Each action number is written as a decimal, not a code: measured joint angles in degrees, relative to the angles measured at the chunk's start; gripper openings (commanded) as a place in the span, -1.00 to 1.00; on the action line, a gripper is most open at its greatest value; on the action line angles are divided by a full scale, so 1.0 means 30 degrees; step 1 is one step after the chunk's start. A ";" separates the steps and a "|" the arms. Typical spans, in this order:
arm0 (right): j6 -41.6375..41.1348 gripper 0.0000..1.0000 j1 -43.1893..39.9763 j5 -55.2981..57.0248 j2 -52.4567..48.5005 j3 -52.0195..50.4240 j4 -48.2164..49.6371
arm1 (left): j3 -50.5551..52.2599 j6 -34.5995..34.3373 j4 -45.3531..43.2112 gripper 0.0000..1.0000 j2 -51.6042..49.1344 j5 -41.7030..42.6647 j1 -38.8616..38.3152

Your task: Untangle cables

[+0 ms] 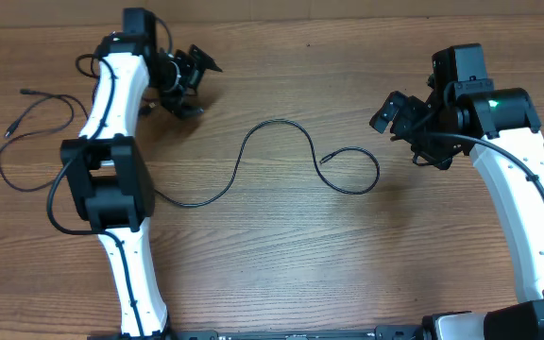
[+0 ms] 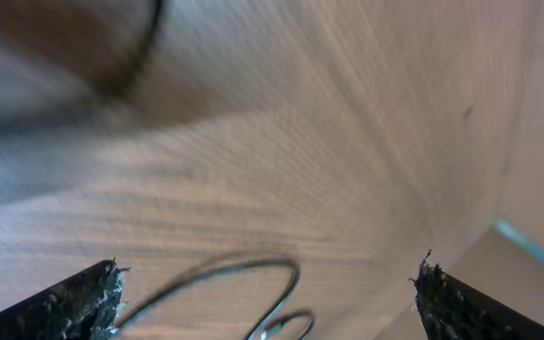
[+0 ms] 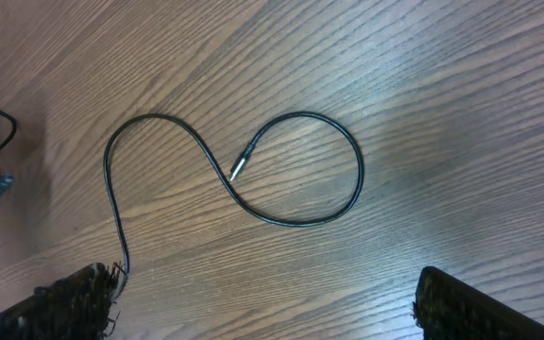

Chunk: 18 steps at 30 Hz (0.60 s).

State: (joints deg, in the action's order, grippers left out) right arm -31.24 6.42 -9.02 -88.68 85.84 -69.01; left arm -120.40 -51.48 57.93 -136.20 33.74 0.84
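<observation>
L end effector (image 2: pixel 270 279), R end effector (image 3: pixel 264 283) both apart; blurry loop near L prob. cable (image 2: pixel 244 263).

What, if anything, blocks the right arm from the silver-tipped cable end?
Probably nothing, so yes. The silver tip lies on bare table, ahead of the open right gripper.

Open tabletop (image 1: pixel 348 274) mid-scene, one looped cable (image 1: pixel 277 121) crossing it, more cables (image 1: pixel 45 94) perhaps tangled beside the left arm (image 1: pixel 111 94).
</observation>
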 measured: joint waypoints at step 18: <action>-0.0007 1.00 0.0000 0.0000 0.0000 0.0000 0.0000 | 0.0007 0.1880 0.6980 0.95 0.1843 -1.0841 -0.5268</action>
State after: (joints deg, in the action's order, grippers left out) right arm -31.27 6.42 -9.02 -88.68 85.84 -69.01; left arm -120.38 -45.84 78.87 -130.67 1.21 -14.96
